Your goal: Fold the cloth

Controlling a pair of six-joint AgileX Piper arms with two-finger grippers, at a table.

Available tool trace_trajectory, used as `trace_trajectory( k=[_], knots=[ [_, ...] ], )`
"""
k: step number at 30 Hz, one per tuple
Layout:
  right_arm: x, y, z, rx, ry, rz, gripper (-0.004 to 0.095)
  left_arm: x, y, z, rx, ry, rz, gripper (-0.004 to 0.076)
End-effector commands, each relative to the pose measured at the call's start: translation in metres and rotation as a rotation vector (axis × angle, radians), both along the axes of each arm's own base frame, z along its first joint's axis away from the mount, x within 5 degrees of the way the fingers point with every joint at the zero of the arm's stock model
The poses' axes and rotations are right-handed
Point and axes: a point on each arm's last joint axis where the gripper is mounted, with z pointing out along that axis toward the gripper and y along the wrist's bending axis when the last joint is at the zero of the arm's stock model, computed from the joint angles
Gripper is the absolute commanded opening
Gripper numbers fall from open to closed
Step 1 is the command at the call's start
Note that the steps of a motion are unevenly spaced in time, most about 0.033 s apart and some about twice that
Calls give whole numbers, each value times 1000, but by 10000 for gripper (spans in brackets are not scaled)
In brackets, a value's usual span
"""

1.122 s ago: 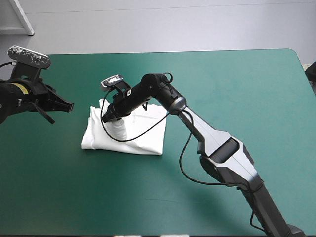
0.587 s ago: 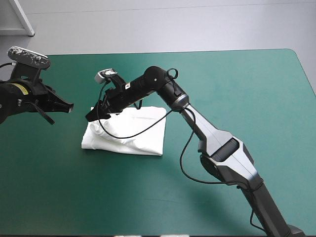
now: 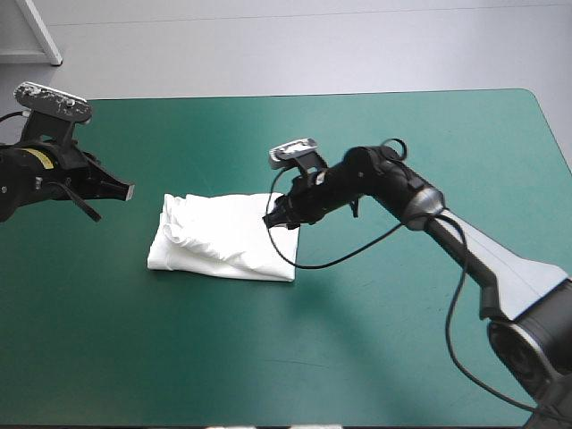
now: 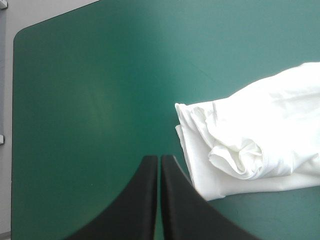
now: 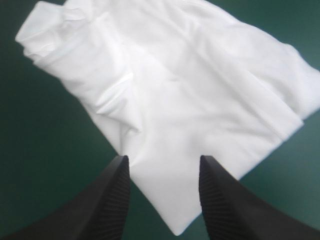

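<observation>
As the T-shirt (image 3: 223,237) lies in a folded bundle left of centre in the high view, on the teal-green cover (image 3: 402,357), the folding looks to me well along, with perhaps one last fold or a tidy-up to come. The right gripper (image 3: 279,222) hangs at the bundle's upper right corner. Its jaws are about half open and hold nothing, with the shirt's right edge lying under and ahead of them (whether they touch the cloth I can't make out). The left gripper (image 3: 125,189) sits near the frame's left edge, clear of the shirt, its jaws pressed together on nothing.

If another fold is meant, I'd say the right gripper needs to come down and pinch that right edge through all its layers. It would then carry the edge across toward the left without dragging the whole bundle along.

The shirt itself is white and roughly rectangular. Its right part is fairly smooth, with a few soft creases and a clean lower right corner. Its left end is rumpled, with a rolled lump of fabric and stacked layer edges showing.
</observation>
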Motion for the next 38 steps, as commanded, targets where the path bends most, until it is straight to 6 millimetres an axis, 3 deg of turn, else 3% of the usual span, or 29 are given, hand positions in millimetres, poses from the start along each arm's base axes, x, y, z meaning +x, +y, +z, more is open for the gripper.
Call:
trace_trajectory(
  k=[1, 5, 7, 12, 19, 23, 28, 29, 33, 38],
  knots=[
    [-2, -32, 1, 189, -77, -162, 449, -5, 0, 14, -28, -100, 6, 19],
    [5, -40, -41, 190, 8, -197, 636, -4, 0, 9, -25, -81, 6, 19],
    [9, -37, -56, 170, 43, -199, 681, -2, 0, 5, -23, -71, 6, 19],
    [19, -32, -81, 150, 86, -212, 676, -1, 0, 0, -19, -48, 7, 19],
    [25, -28, -92, 181, 92, -219, 673, -1, 0, 1, -21, -57, 6, 19],
    [24, -27, -95, 172, 104, -200, 523, -1, 0, 1, -21, -58, 5, 19],
    [22, -26, -95, 161, 94, -162, 25, -1, 0, 1, -18, -62, 7, 19],
    [23, -26, -94, 153, 81, -153, -11, -1, 0, 1, -18, -61, 7, 19],
    [29, -35, -80, 111, 29, -164, -3, -1, 0, 1, -18, -61, 7, 19],
    [34, -80, -52, -11, -58, -230, -3, 0, 0, 1, -18, -64, 6, 19]
  ],
)
